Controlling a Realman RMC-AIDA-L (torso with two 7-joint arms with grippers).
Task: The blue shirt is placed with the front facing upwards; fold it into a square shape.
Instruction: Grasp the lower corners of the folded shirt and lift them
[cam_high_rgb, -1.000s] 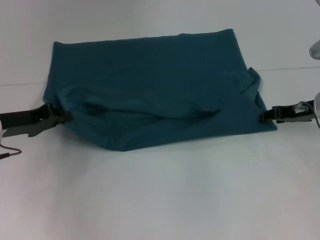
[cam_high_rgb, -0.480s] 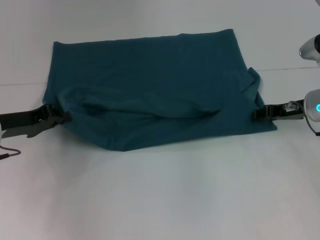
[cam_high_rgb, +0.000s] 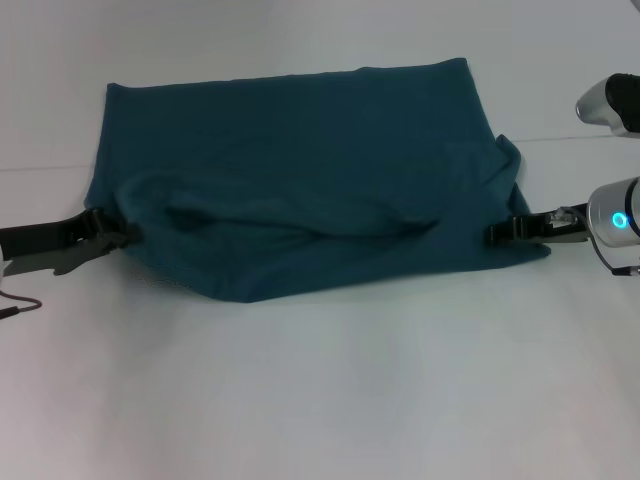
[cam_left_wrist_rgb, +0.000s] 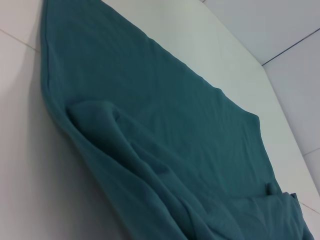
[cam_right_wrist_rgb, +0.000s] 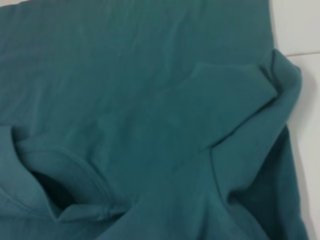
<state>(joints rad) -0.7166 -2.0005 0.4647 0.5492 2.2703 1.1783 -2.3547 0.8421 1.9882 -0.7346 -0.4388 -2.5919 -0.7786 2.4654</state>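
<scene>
While the blue shirt (cam_high_rgb: 300, 190) fills the upper middle of the head view, lying on the white table (cam_high_rgb: 320, 390) with only plain teal cloth facing up, both grippers sit at its two side edges. The left gripper (cam_high_rgb: 125, 236) comes in from the left edge of the frame, its dark fingers closed on the shirt's left side where the cloth bunches into a raised fold. The right gripper (cam_high_rgb: 497, 233) comes in from the right edge, its tip lying over the shirt's right margin, with the fabric puckered beside it; whether it is gripping the cloth cannot be told. A long soft ridge runs across the shirt between the two grippers, and the near edge sags toward the lower middle of the frame.

In the left wrist view the shirt (cam_left_wrist_rgb: 165, 140) stretches from the upper left to the lower right, with a thick rolled fold in the lower middle and bare table (cam_left_wrist_rgb: 35, 175) at the lower left. No fingers show.

In the right wrist view the shirt (cam_right_wrist_rgb: 140, 100) covers nearly the whole frame, a ribbed neckline opening at the lower left and a folded flap at the upper right, with table (cam_right_wrist_rgb: 300, 30) at the right edge. No fingers show here either.
</scene>
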